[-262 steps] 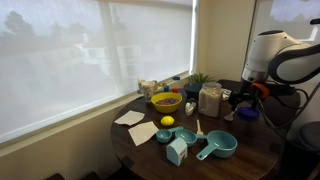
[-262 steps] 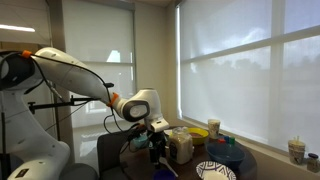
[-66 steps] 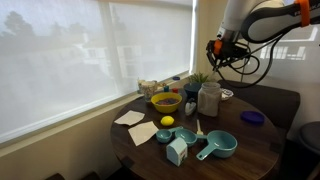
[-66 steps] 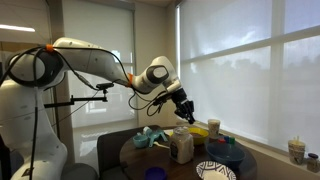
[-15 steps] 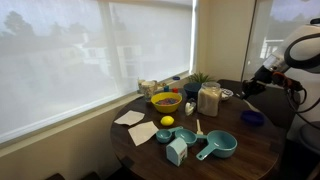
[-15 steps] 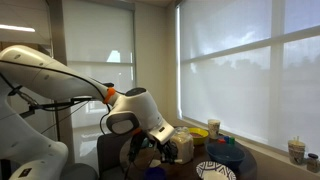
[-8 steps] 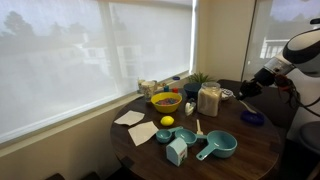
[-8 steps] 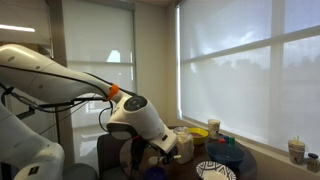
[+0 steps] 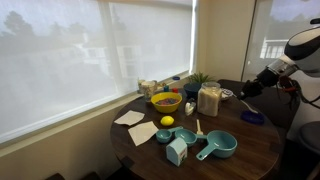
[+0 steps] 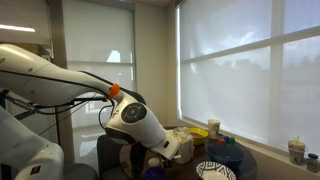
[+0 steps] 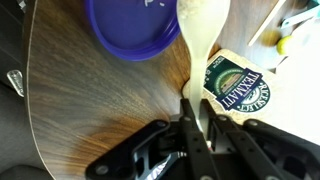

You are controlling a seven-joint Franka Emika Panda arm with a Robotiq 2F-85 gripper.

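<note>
In the wrist view my gripper point(image 11: 193, 108) is shut on the handle of a pale cream spoon point(image 11: 204, 25), whose broad end points away from me over the wooden table point(image 11: 90, 95). A purple round lid point(image 11: 140, 25) lies just left of the spoon's end, and a container with a green label point(image 11: 238, 85) stands to its right. In an exterior view the gripper point(image 9: 243, 93) hangs low at the table's right side, between the clear jar point(image 9: 209, 99) and the purple lid point(image 9: 250, 117). In an exterior view the arm point(image 10: 140, 125) hides the gripper.
On the round table stand a yellow bowl point(image 9: 166, 101), a lemon point(image 9: 167, 121), teal measuring cups point(image 9: 217, 146), a pale blue carton point(image 9: 177, 151), napkins point(image 9: 129, 118) and a small plant point(image 9: 200, 79). A patterned plate point(image 10: 214, 171) lies near the front edge. Blinds cover the windows.
The arm has shifted slightly higher and closer over the table's edge; the gripper stays shut on the spoon.
</note>
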